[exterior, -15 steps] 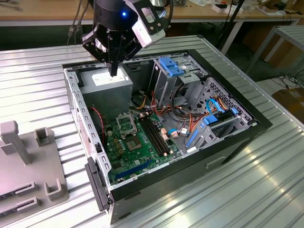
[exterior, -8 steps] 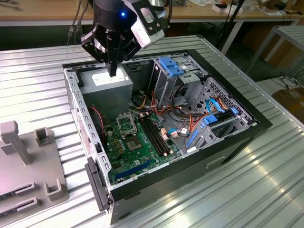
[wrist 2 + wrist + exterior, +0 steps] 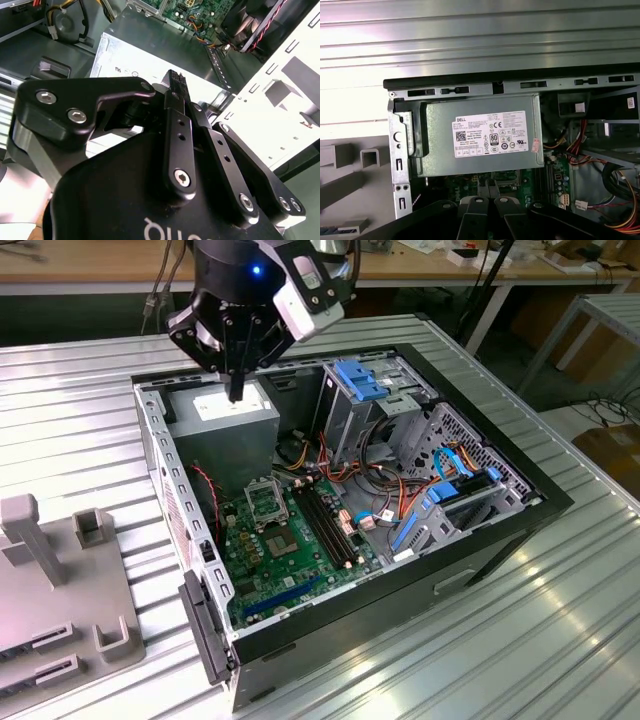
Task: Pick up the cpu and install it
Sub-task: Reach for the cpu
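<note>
My gripper [image 3: 236,392] hangs above the grey power-supply box [image 3: 228,430] at the back of the open computer case [image 3: 480,530]. Its black fingers are pressed together, and I see nothing between them in either wrist view. The shut fingertips [image 3: 176,76] point down at the box's white label [image 3: 489,134]. In the first wrist view the gripper [image 3: 488,184] sits over the box's edge toward the motherboard. The square black-and-metal socket [image 3: 262,502] lies on the green motherboard [image 3: 290,560], in front of the box. The cpu is hidden or out of view.
Blue-tabbed drive cages [image 3: 362,380] and bundles of coloured cables [image 3: 400,480] fill the case on the exterior view's right. Grey plastic fixtures [image 3: 60,570] stand on the ribbed metal table [image 3: 560,640] at the exterior view's left. The case's metal side wall [image 3: 170,490] rises next to the box.
</note>
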`<state>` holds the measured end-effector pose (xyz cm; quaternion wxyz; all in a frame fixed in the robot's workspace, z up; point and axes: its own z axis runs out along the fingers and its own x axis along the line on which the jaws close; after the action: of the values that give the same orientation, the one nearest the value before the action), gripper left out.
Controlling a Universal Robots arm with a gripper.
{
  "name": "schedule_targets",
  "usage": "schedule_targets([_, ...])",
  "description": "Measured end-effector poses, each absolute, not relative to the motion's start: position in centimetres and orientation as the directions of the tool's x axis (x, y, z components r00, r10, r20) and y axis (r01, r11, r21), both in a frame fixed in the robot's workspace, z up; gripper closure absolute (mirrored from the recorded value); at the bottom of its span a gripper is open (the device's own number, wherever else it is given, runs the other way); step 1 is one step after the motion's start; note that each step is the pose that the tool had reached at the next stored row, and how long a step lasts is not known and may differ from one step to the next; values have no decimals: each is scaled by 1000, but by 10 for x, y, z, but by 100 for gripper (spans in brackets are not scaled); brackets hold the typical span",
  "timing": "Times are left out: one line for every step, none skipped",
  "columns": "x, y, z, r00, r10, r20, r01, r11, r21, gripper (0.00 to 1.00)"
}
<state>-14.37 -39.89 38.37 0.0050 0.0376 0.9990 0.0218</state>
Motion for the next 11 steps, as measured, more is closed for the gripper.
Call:
schedule_targets([-144,-399,384,-997,75,-8,75,996,44,89])
schedule_targets([-145,-399,384,-997,75,-8,75,996,44,89])
schedule_targets([-145,-399,384,-997,75,-8,75,996,44,89])
schedule_targets([-146,-399,384,-997,75,-8,75,996,44,89])
schedule_targets([-147,-399,384,-997,75,-8,75,996,44,89])
schedule_targets([-147,-399,384,-997,75,-8,75,996,44,89])
schedule_targets([-148,-399,383,-997,75,-8,75,996,44,89])
schedule_targets([-148,-399,383,-997,75,-8,75,996,44,89])
schedule_targets([-149,-399,383,-997,75,-8,75,996,44,89])
schedule_targets([-149,-399,383,-997,75,-8,75,996,44,89])
schedule_targets([-150,-399,383,-997,75,-8,75,996,44,89])
